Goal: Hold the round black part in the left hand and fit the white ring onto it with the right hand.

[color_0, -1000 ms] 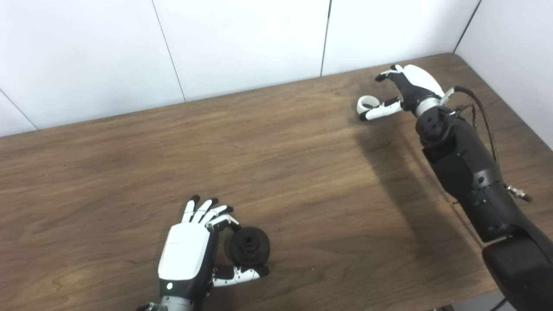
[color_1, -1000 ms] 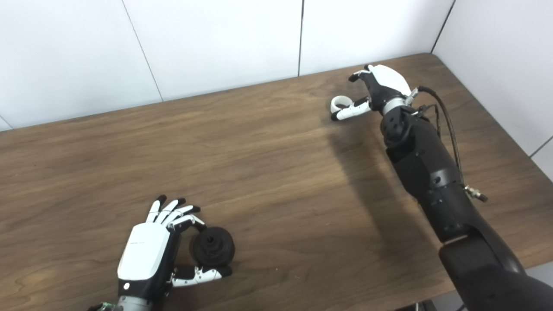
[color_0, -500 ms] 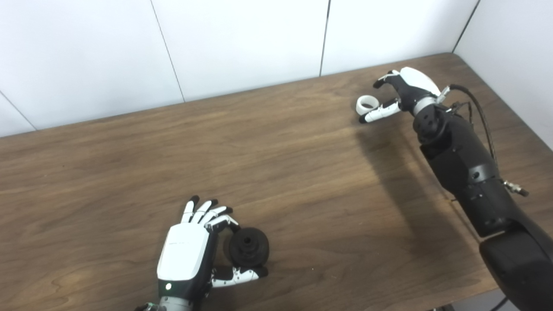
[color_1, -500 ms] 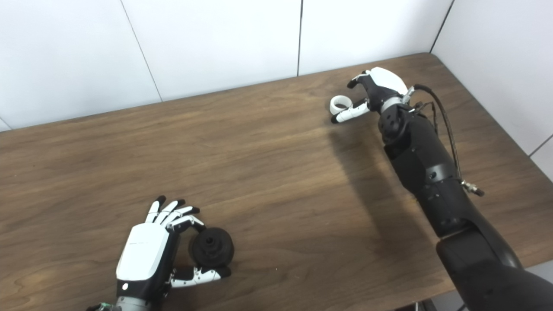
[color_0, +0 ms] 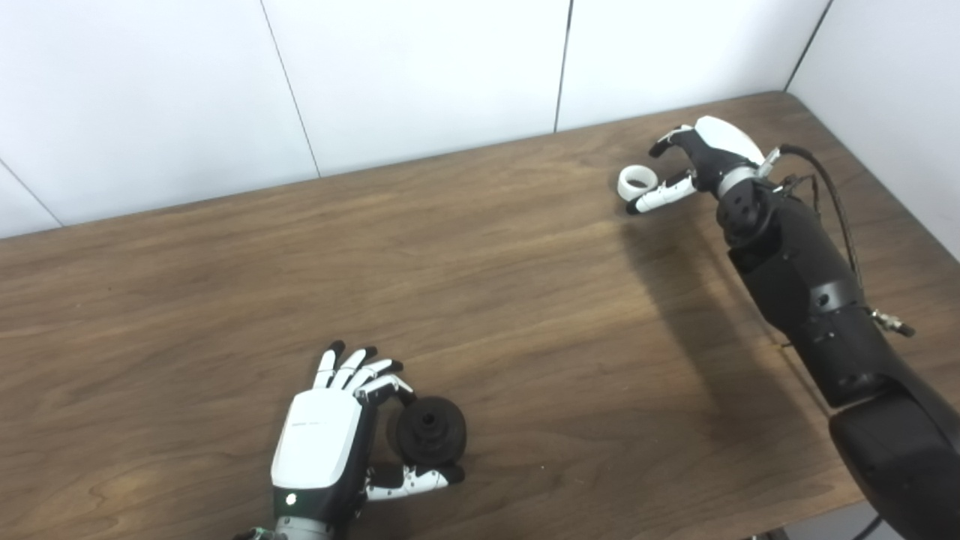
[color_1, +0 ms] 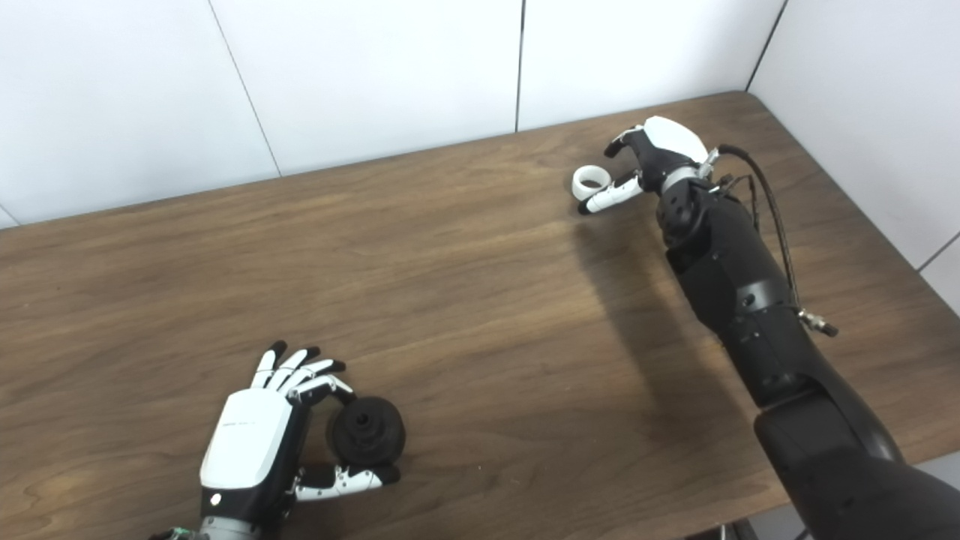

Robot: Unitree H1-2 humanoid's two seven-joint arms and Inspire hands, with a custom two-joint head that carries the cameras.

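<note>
The black part [color_0: 430, 430] lies flat at the near side of the counter [color_0: 480, 300], its hub facing up toward the camera. The left hand [color_0: 322, 450] has fingers [color_0: 386, 387] and thumb touching it from two sides. Far right, the ring [color_0: 632, 180] lies flat, hole upward, between the spread fingers [color_0: 660, 194] of the right hand [color_0: 701, 157].

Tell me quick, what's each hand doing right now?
Left hand: shut on the round black part.
Right hand: open, fingers curled beside the white ring, not gripping it.
</note>
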